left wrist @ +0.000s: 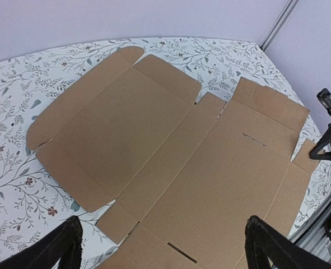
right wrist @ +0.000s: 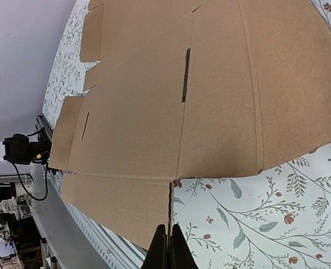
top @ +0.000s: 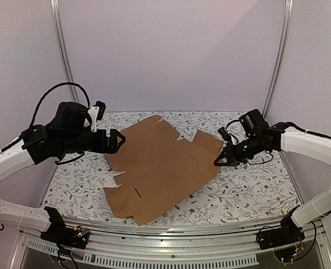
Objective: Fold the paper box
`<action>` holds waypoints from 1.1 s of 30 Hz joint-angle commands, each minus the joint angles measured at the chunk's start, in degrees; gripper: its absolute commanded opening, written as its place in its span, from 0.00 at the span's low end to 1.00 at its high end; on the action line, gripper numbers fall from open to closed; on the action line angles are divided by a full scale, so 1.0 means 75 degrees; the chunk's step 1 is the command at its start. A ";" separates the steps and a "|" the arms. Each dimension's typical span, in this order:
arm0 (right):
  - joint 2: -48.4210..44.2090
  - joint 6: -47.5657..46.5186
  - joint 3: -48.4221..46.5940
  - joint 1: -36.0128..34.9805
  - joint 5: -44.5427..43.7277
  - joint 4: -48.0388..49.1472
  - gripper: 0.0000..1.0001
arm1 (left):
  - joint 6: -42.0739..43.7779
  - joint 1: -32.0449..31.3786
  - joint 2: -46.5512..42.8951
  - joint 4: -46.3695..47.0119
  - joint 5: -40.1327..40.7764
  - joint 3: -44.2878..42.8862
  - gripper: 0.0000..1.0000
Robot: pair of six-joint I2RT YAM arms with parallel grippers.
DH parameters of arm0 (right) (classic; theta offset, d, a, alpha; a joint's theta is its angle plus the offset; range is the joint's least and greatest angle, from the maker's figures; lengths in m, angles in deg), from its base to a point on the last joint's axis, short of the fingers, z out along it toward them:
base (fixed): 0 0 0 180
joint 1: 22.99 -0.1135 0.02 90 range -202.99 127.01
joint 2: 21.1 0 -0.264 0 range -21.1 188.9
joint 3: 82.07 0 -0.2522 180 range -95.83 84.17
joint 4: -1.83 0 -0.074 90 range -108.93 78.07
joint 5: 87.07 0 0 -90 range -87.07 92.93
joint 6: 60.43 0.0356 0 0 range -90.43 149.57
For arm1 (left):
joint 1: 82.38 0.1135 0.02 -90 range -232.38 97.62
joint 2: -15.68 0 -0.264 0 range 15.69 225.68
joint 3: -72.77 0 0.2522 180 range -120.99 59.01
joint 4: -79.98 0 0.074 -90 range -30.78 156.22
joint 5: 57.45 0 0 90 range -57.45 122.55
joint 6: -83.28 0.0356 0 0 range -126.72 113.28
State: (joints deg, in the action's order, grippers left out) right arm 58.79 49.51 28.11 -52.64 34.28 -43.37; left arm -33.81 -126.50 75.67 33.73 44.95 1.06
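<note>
As paper box lies flat, left pincer gapes; right pincer closed.

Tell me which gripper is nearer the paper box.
Right. The right gripper sits at the right edge of the paper box; the left gripper hovers above its left side.

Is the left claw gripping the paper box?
No, the left claw stands wide open over the flat paper box, with nothing between its fingers.
</note>
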 commanded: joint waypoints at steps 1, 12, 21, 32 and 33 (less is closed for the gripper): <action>0.0014 -0.1159 -0.0829 -0.0141 -0.0837 -0.1589 0.00 | 0.0038 -0.0071 0.0142 -0.0087 -0.0165 0.0156 1.00; 0.1964 -0.2725 -0.3259 -0.0542 -0.1832 -0.3246 0.00 | 0.0026 -0.0082 0.0348 0.0077 -0.0455 0.0195 1.00; 0.4049 -0.4797 -0.5632 -0.0758 -0.1982 -0.4878 0.00 | -0.0034 -0.0094 0.0252 0.0092 -0.0699 0.0254 1.00; 0.5279 -0.7113 -0.6612 -0.0710 -0.2905 -0.5537 0.00 | -0.0092 -0.0107 0.0010 -0.0058 -0.0784 0.0204 1.00; 0.5273 -0.7303 -0.6618 -0.0680 -0.2931 -0.5515 0.00 | -0.0094 -0.0106 -0.0017 -0.0058 -0.0795 0.0204 0.99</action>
State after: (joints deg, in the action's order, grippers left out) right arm 97.15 4.60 -19.86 -58.17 13.91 -81.51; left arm -34.25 -126.54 76.74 34.01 39.90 2.56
